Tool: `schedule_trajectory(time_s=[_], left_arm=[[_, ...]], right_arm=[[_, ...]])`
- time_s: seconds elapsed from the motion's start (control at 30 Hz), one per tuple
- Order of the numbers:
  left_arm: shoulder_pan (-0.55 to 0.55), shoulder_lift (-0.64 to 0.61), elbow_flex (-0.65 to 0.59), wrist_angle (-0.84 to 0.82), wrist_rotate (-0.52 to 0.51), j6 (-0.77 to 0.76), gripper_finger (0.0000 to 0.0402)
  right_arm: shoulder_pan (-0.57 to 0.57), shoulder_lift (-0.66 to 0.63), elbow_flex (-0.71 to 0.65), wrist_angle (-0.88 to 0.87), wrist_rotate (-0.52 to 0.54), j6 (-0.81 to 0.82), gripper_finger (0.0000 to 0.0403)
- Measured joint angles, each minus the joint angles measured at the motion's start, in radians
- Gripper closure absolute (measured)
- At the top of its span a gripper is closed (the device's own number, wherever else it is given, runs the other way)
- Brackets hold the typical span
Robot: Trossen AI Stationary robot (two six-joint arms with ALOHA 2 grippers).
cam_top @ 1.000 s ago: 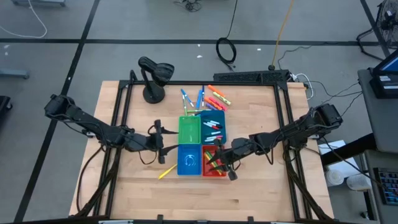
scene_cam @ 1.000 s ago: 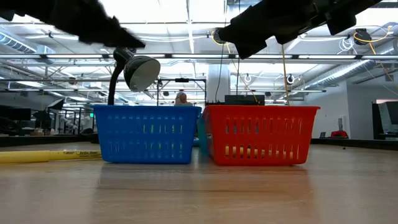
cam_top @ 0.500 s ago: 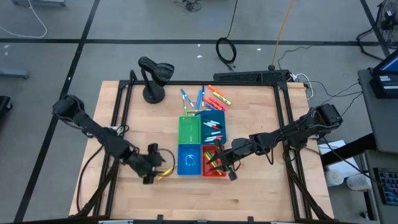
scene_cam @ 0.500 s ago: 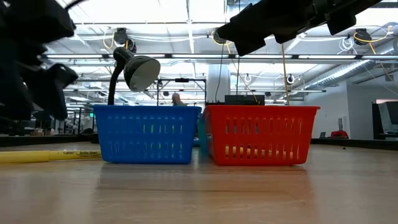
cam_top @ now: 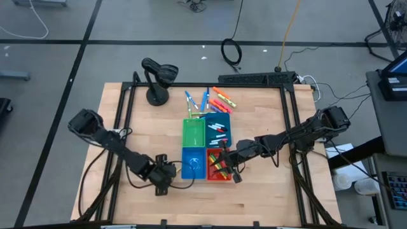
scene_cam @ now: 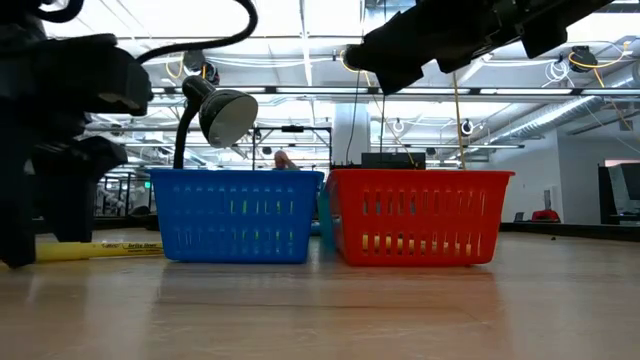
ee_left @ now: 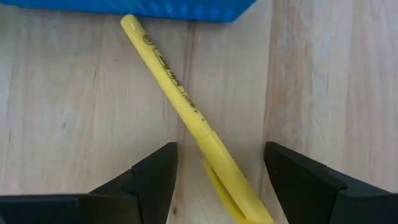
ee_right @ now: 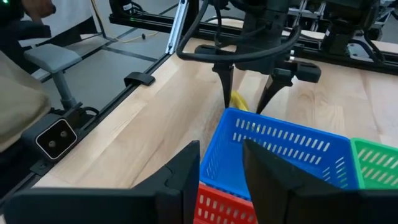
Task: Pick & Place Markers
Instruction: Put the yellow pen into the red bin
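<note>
A yellow marker [ee_left: 186, 106] lies flat on the wooden table, its far end close to the blue bin [cam_top: 193, 163]. My left gripper [ee_left: 219, 152] points down over it and is open, one finger on either side of the marker's near half, touching nothing. The right wrist view shows the same: left gripper [ee_right: 249, 93] above the marker [ee_right: 239, 99]. My right gripper [ee_right: 221, 180] hangs open and empty over the red bin [cam_top: 219, 166]. Other markers lie in the red and teal bins [cam_top: 218, 129], and several loose ones [cam_top: 213, 100] lie on the table beyond the bins.
Four small bins stand in a square at mid-table; the green one [cam_top: 194, 132] is at the far left of it. A black desk lamp [cam_top: 158, 76] stands at the far left. Bare wood lies left of and in front of the bins. A person shows far off in the room [scene_cam: 285, 158].
My left gripper has come down and toward the table's near edge, beside the blue bin, tipping from nearly level to pointing down over the yellow marker. Its fingers have stayed apart. The marker has not moved.
</note>
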Motion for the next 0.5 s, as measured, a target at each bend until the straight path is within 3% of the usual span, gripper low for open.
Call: schedule_trajectory(time_s=[0.23, 0.5], left_arm=[[0.015, -0.003, 0.002, -0.122, 0.049, -0.119, 0.0175], [0.016, -0.003, 0.001, -0.168, 0.026, -0.105, 0.0328]], right_arm=[[0.0, 0.0, 0.0, -0.007, 0.0, -0.001, 0.0296], [0.0, 0.0, 0.0, -0.007, 0.0, -0.002, 0.0298]])
